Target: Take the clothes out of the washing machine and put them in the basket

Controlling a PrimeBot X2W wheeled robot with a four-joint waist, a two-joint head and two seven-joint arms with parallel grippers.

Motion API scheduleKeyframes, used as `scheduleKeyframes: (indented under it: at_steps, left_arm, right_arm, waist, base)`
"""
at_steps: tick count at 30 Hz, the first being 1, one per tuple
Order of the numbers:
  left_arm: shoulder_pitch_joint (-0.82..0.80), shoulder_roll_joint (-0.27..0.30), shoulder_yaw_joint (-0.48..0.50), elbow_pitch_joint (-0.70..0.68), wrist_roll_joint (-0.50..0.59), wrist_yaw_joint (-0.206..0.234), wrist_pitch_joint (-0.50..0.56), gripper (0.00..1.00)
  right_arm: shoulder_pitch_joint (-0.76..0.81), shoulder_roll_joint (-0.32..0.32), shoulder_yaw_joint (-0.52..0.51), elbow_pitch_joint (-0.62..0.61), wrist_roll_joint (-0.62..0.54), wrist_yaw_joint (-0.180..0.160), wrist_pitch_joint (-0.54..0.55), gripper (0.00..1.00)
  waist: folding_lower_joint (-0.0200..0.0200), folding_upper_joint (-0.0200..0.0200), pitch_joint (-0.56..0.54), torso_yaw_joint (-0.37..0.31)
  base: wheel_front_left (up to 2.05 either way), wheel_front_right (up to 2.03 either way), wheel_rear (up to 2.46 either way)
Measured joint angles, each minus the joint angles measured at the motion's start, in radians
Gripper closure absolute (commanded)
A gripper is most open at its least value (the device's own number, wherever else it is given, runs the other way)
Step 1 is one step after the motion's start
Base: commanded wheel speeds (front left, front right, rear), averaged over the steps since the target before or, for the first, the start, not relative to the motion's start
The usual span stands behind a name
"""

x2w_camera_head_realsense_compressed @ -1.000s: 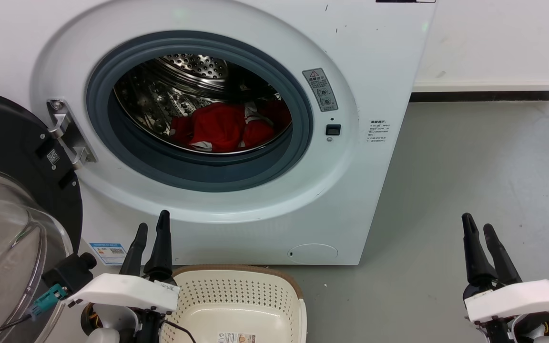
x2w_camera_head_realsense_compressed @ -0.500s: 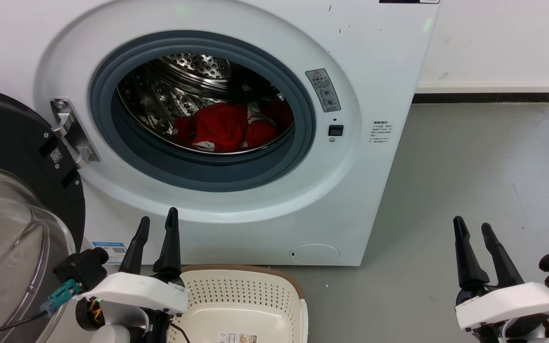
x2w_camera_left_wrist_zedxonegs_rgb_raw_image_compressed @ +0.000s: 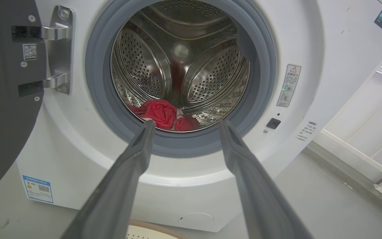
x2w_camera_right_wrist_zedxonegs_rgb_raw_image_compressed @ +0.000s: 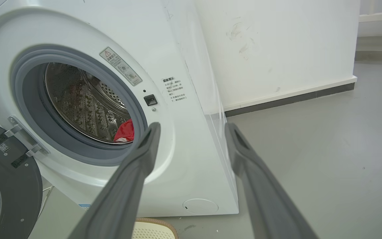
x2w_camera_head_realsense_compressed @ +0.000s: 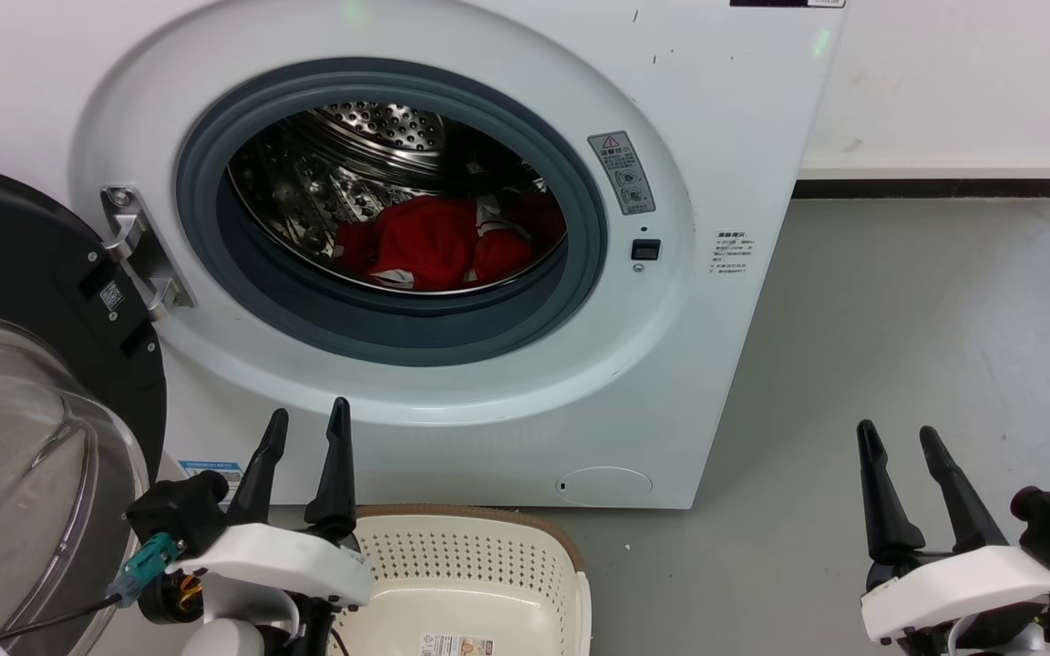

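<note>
- The clothes [x2w_camera_head_realsense_compressed: 438, 241] lie in a red heap with white trim on the floor of the steel drum [x2w_camera_head_realsense_compressed: 379, 128], at about 5 o'clock within the porthole of the washing machine [x2w_camera_head_realsense_compressed: 744, 109]. None of them is in the basket [x2w_camera_head_realsense_compressed: 452, 556] yet.
- The basket stands on the floor at 6 o'clock in the head view, just in front of the machine.
- The left gripper [x2w_camera_head_realsense_compressed: 309, 410] hovers at 7 o'clock beside the basket, fingers spread and holding nothing, and points up toward the porthole.
- The right gripper [x2w_camera_head_realsense_compressed: 896, 428], at 4 o'clock, is likewise spread and empty, well apart from the machine.
- The black-rimmed door [x2w_camera_head_realsense_compressed: 24, 264] hangs wide open at 9 o'clock.
- The fabric looks soft, light and limp, so it should bunch, drape and perhaps drag a second piece along.
- A pinch on a raised fold atop the heap seems best, then a lift clear over the grey seal [x2w_camera_head_realsense_compressed: 397, 333].
</note>
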Motion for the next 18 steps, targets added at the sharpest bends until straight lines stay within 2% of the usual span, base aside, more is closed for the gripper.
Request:
scheduleKeyframes:
  at_steps: [18]
  left_arm:
    - [-0.003, 0.000, -0.009, 0.014, 0.154, 0.008, -0.040, 0.00]
  right_arm:
    - [0.012, 0.000, 0.008, -0.016, -0.168, 0.000, -0.007, 0.00]
  waist:
    - [0.0000, 0.0000, 0.000, 0.007]
  base:
    - [0.00, 0.00, 0.00]
